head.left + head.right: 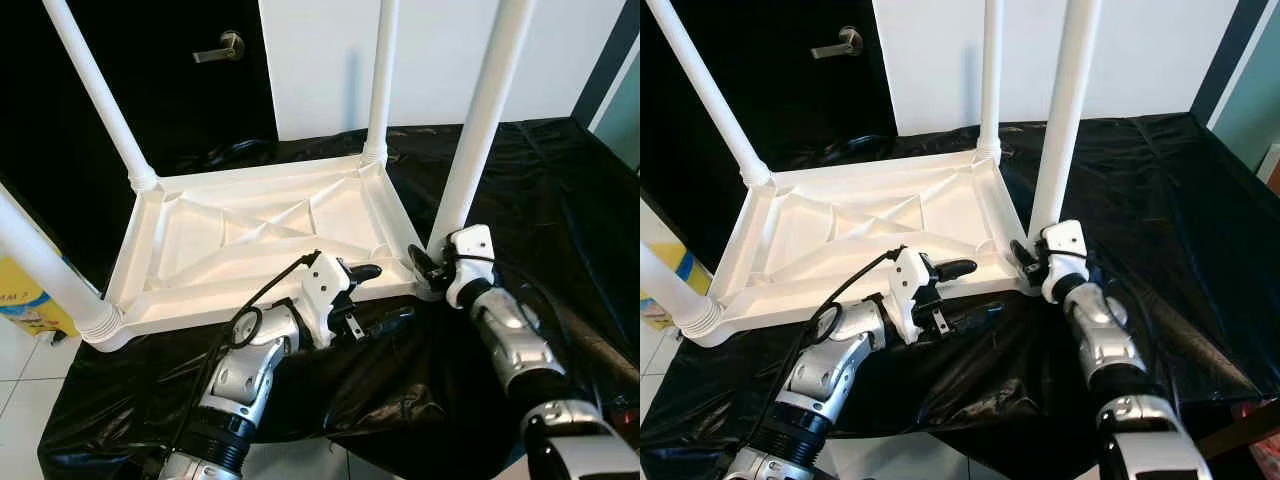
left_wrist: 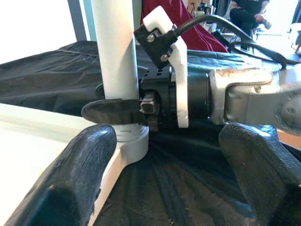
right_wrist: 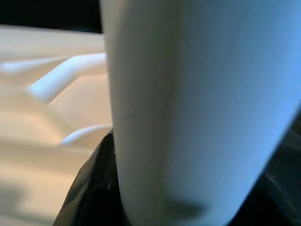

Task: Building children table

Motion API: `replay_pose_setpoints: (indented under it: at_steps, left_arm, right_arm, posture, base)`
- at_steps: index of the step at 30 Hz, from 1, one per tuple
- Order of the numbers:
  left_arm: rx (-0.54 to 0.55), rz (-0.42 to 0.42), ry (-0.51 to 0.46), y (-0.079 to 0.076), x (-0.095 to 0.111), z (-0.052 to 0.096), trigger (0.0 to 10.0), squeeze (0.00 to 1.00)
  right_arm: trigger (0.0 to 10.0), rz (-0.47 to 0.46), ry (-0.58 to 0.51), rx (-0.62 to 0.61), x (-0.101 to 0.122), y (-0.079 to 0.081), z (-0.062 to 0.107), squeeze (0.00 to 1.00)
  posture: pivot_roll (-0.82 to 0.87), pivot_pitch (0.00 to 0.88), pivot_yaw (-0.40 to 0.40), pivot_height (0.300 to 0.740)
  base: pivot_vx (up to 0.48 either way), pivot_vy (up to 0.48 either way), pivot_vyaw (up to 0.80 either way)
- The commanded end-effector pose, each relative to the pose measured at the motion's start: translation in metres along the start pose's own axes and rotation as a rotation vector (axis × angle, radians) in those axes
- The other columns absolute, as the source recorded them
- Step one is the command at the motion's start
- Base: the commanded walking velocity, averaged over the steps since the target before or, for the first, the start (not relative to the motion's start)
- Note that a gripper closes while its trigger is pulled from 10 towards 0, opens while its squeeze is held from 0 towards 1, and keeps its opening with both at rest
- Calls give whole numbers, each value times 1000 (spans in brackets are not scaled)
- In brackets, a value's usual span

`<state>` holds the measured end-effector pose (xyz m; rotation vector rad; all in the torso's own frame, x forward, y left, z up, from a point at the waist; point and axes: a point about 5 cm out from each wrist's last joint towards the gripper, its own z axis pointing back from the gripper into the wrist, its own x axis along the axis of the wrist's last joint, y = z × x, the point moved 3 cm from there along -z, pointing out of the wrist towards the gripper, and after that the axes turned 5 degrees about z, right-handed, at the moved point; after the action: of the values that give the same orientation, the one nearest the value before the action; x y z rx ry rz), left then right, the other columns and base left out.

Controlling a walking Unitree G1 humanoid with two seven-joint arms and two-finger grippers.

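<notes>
Three of the four white table legs (image 1: 490, 110) are cut off by the top edge, the fourth by the left edge, and the right wrist view shows one leg as a blur.

Under my work I see a black sheet (image 1: 560, 180), a dark door (image 1: 150, 70) with 1 metal handle (image 1: 222, 47), and a yellow box (image 1: 30, 300).

Upturned white table (image 1: 250, 235) on black sheet (image 1: 560, 190)
</notes>
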<state>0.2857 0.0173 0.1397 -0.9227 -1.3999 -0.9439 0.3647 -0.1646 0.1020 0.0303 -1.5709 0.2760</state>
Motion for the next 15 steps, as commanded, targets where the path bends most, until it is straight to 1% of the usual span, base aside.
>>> replay_pose_setpoints:
  at_steps: [1,3,5,7,9,10,12,13,15]
  left_arm:
    - [93,4,-1,7,-1,2,10000,0]
    - [97,8,-6,8,0,2,10000,0]
    - [99,11,-9,9,0,2,10000,0]
    - [98,9,-16,10,3,1,10000,0]
    - [96,2,-22,13,6,-2,10000,0]
    - [96,2,-22,13,6,-2,10000,0]
    - [96,-6,-33,16,11,-5,10000,0]
    - [96,-6,-33,16,11,-5,10000,0]
    - [92,-26,-40,20,16,-9,10000,0]
  right_arm:
    - [10000,-23,100,-83,-20,-4,7,0]
    - [10000,-37,99,-133,-19,1,7,0]
    - [10000,-44,99,-154,-19,4,7,0]
    - [10000,-51,97,-250,-17,11,7,0]
    - [10000,-47,101,-321,-16,15,8,0]
    - [10000,-47,101,-321,-16,15,8,0]
    - [10000,-42,102,-379,-15,20,9,0]
    - [10000,-42,102,-379,-15,20,9,0]
    - [10000,-43,95,-377,-11,30,8,0]
  posture:
    - [-138,0,39,740]
    - [-141,0,41,740]
    - [-141,0,41,740]
    - [-147,0,39,740]
    - [-152,0,39,740]
    - [-152,0,39,740]
    - [-153,0,39,740]
    - [-153,0,39,740]
    - [-153,0,39,740]
  base:
    - [0,0,0]
    - [0,0,0]
    - [0,0,0]
    - [0,0,0]
    - [0,0,0]
    - [0,0,0]
    - [0,0,0]
    - [0,0,0]
    - [0,0,0]
